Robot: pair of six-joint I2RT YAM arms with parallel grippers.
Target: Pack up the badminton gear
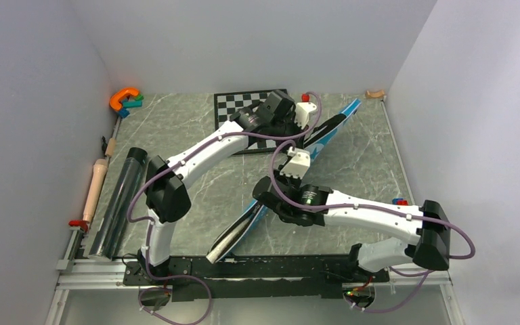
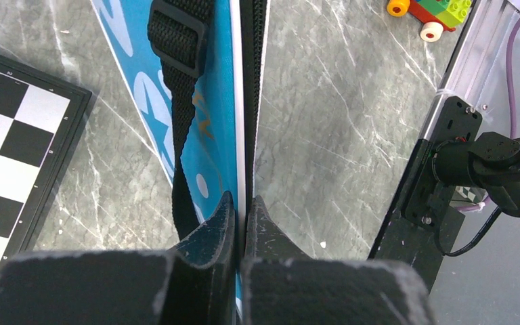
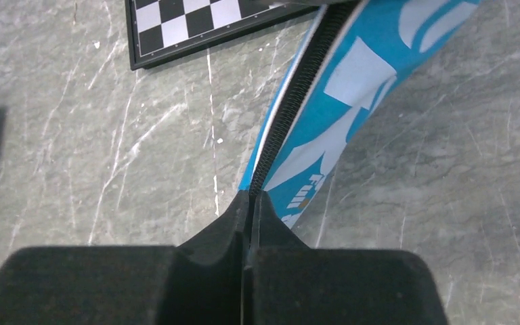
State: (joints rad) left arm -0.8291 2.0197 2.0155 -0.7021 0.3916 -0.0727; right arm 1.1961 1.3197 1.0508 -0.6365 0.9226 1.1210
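Overhead, item one: the bag (image 1: pixel 338 122) is being held in a long diagonal above the table (image 1: pixel 379 169), with its wide end reaching past the chessboard (image 1: pixel 244 101) and its narrow end pointing at the arm bases. The left arm (image 1: pixel 196 152) and right arm (image 1: pixel 372 213) are both holding it near its middle. The tube (image 1: pixel 117 203) is lying at the left edge, well apart from the bag, so packing is looking unfinished; rackets and shuttlecocks are not showing anywhere. Left wrist, item two: the left gripper (image 2: pixel 244 217) is clamping shut on the bag's rim, just beside the zipper (image 2: pixel 252 68), with the black strap (image 2: pixel 183 122) trailing against the finger on its side. Risk: the strap could be snagging on that finger during any pull. Right wrist, item three: the right gripper (image 3: pixel 250 203) is pinching closed on the same zippered rim, holding only a thin bite of fabric. Risk: with two shallow grips on one seam, arms pulling unevenly could be dragging the fabric out of one pinch, letting the bag flop. A sideways swing could be sweeping its wide end into the chessboard. Whether the zipper is standing open or shut is not readable, so contents could be spilling if the bag is tipped.
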